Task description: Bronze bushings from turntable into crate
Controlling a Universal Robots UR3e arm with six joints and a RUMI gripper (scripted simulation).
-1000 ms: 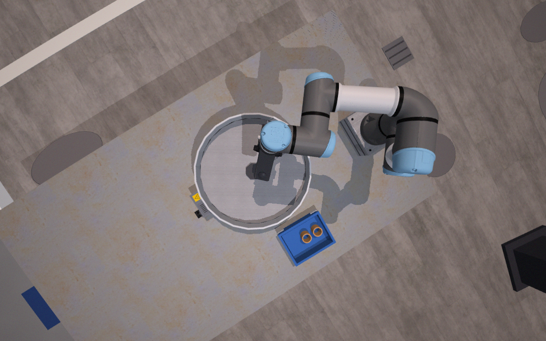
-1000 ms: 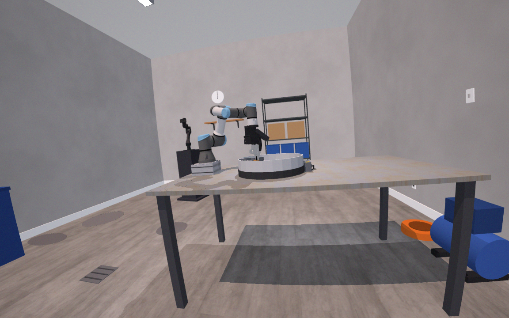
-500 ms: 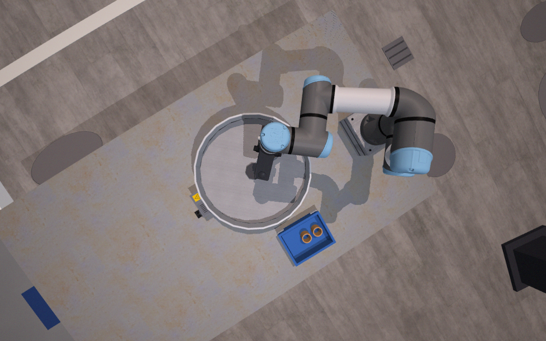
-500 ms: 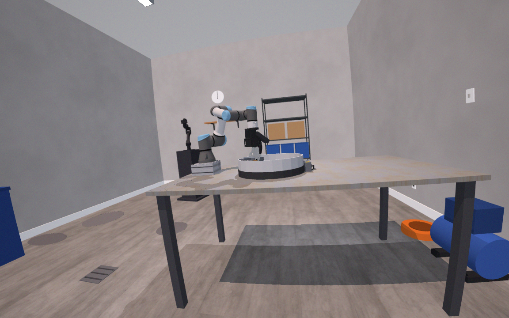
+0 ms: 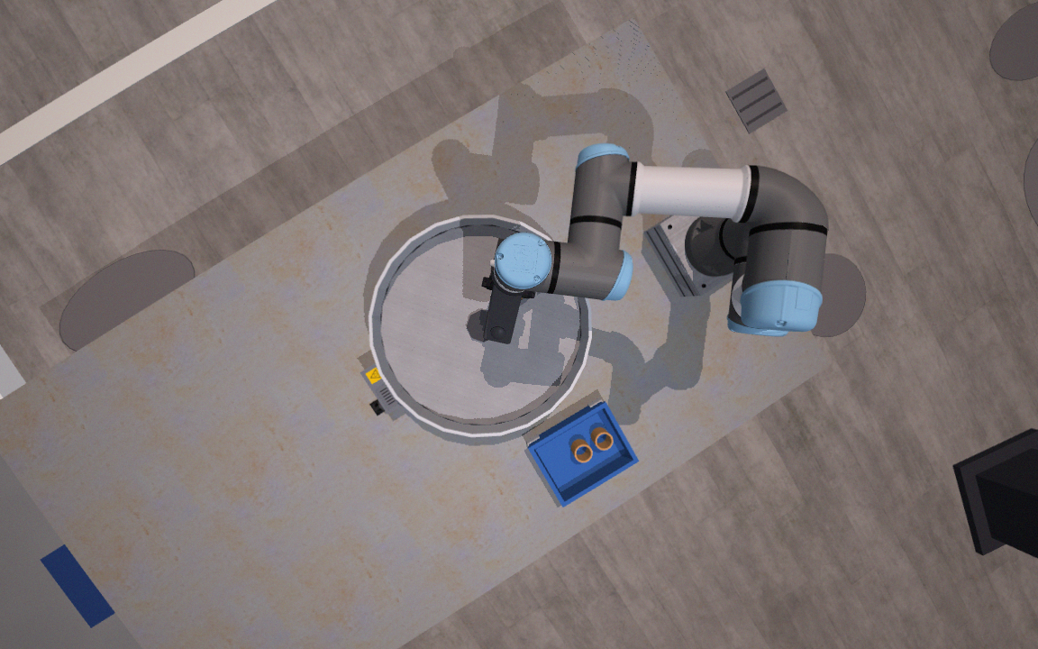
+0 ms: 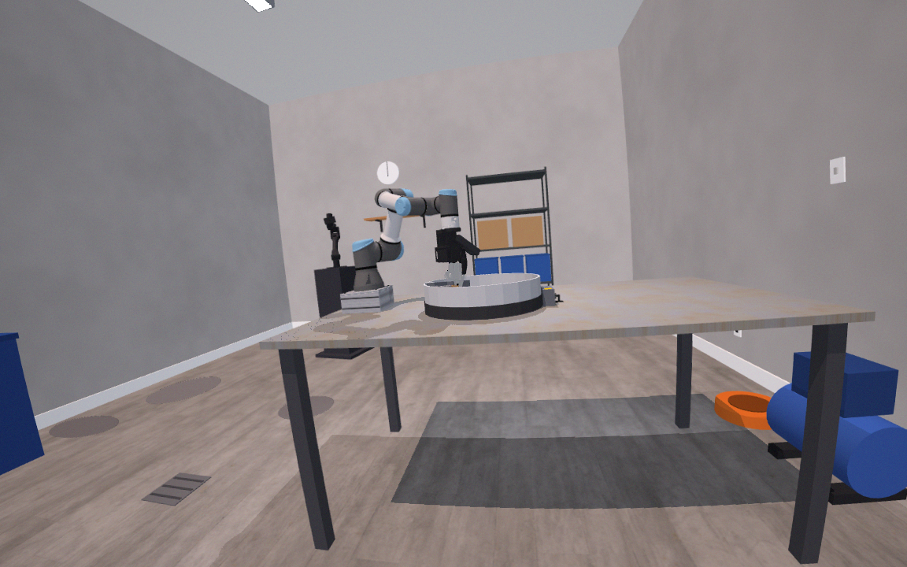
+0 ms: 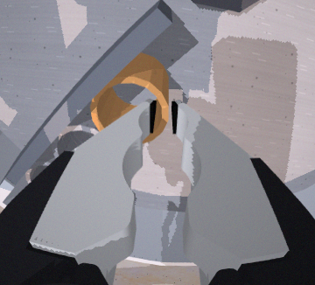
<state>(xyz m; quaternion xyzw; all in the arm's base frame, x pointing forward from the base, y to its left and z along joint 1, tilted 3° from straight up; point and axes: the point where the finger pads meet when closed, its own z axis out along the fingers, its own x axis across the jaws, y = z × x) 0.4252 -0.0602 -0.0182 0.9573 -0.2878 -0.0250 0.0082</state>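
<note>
The pincer (image 6: pixel 453 282) (image 7: pixel 164 102) is pressed nearly together, pinching nothing. In wrist view, a bronze bushing (image 7: pixel 159 68) stands on the turntable (image 5: pixel 429 339) (image 6: pixel 483 292) (image 7: pixel 249 23) at its ten o'clock; steel bushings (image 7: pixel 75 130) sit at the bushing's eight. From above, the crate (image 5: pixel 543 472), holding two bronze bushings, lies at the turntable's five o'clock.

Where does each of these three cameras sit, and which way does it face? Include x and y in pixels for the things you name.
Top: high overhead, facing down at the table (image 5: pixel 224 452) (image 6: pixel 654 303), turntable (image 5: pixel 373 323) (image 6: pixel 483 290) (image 7: pixel 254 72) and blue crate (image 5: pixel 553 466); most of the arm (image 5: pixel 692 192) (image 6: pixel 392 227) shows.
Exterior: off one table side, looking across the room; arm and gripper (image 6: pixel 454 283) (image 7: pixel 164 102) show.
Wrist: on the arm's end, facing past its own gray fingers onto the turntable.
Top and exterior share the table and arm.
</note>
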